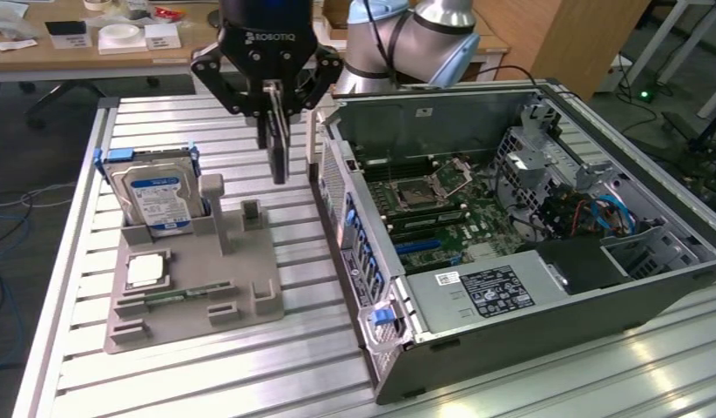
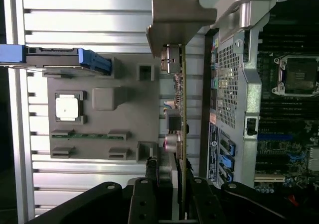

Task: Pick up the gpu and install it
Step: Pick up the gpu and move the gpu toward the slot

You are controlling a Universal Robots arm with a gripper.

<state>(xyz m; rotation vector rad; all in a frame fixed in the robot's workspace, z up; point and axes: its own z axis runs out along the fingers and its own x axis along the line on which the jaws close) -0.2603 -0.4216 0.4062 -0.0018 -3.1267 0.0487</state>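
My gripper (image 1: 272, 100) is shut on the gpu (image 1: 277, 148), a thin dark card that hangs edge-on and upright below the fingers. It hovers above the table, between the grey fixture tray (image 1: 195, 270) and the rear wall of the open computer case (image 1: 370, 287). In the wrist view the gpu (image 2: 182, 109) runs as a narrow edge with connectors and a silver metal bracket (image 2: 177, 15) at its far end. My gripper (image 2: 174, 201) clamps it from both sides. The gpu's fan face is hidden. The motherboard (image 1: 445, 209) lies exposed inside the case.
On the fixture tray stand a silver hard drive with a blue-white label (image 1: 158, 196), a square processor chip (image 1: 145, 270) and a narrow green memory stick (image 1: 178, 294). The slatted aluminium table (image 1: 160, 383) carries everything. A cluttered desk (image 1: 103, 43) stands behind.
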